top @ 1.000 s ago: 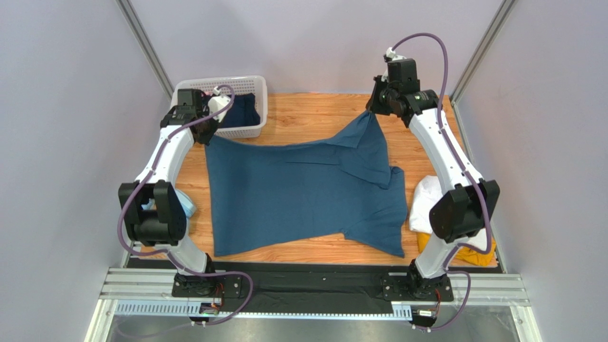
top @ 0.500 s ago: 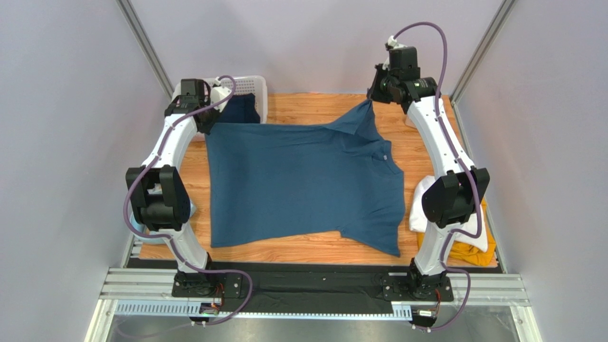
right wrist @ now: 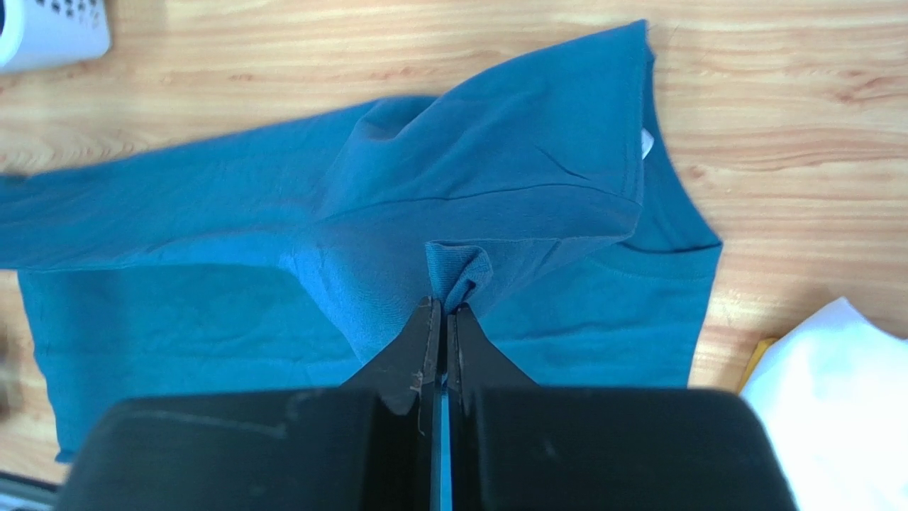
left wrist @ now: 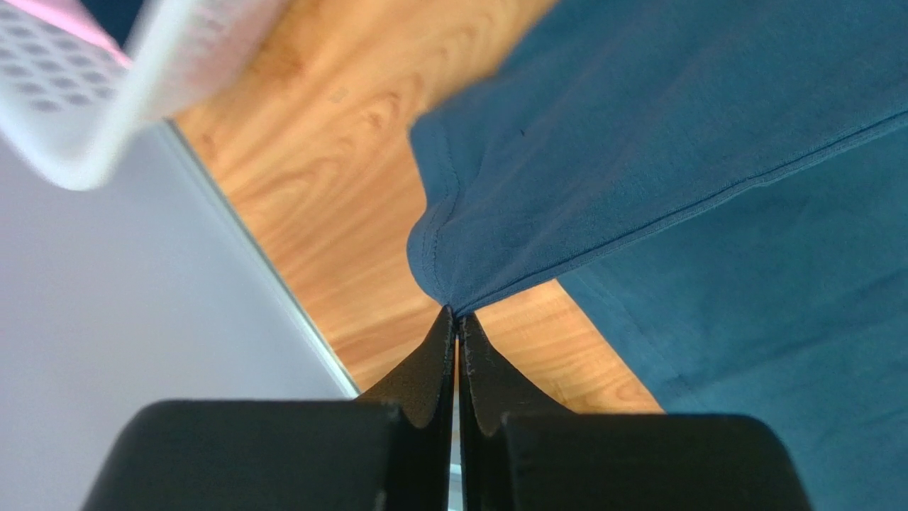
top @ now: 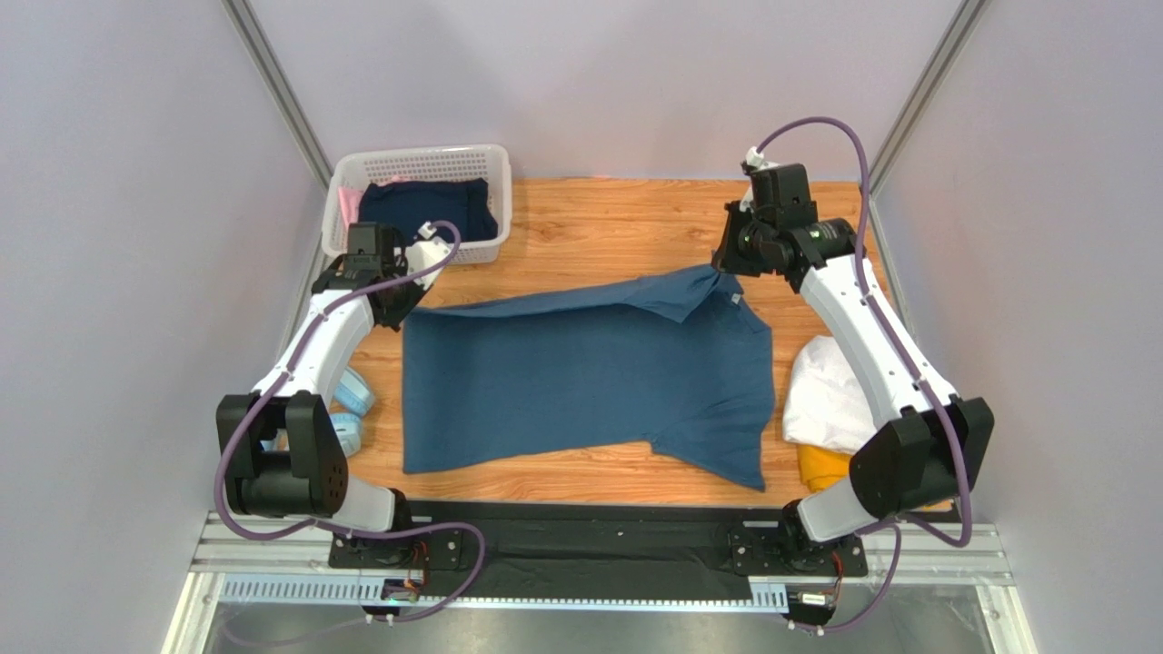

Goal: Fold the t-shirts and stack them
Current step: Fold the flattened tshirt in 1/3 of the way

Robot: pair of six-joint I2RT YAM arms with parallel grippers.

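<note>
Top external | both arms reach forward, elbows bent outward | left claw (left wrist: 456,317) pinching far-left corner of teal t-shirt (top: 587,375) | right claw (right wrist: 442,309) pinching its far-right edge

You see the teal t-shirt (top: 573,382) as soft, matt knit cloth with stitched hems. Your table (top: 601,225) is smooth, grained wood with a faint sheen, and the basket (top: 503,198) is white perforated plastic, slightly glossy.

Wooden table (top: 601,232): teal t-shirt (top: 587,382) centre, basket (top: 421,156) far-left, white t-shirt (top: 826,395), mustard t-shirt (top: 819,468) right, pale-blue items (top: 352,395) left.
</note>
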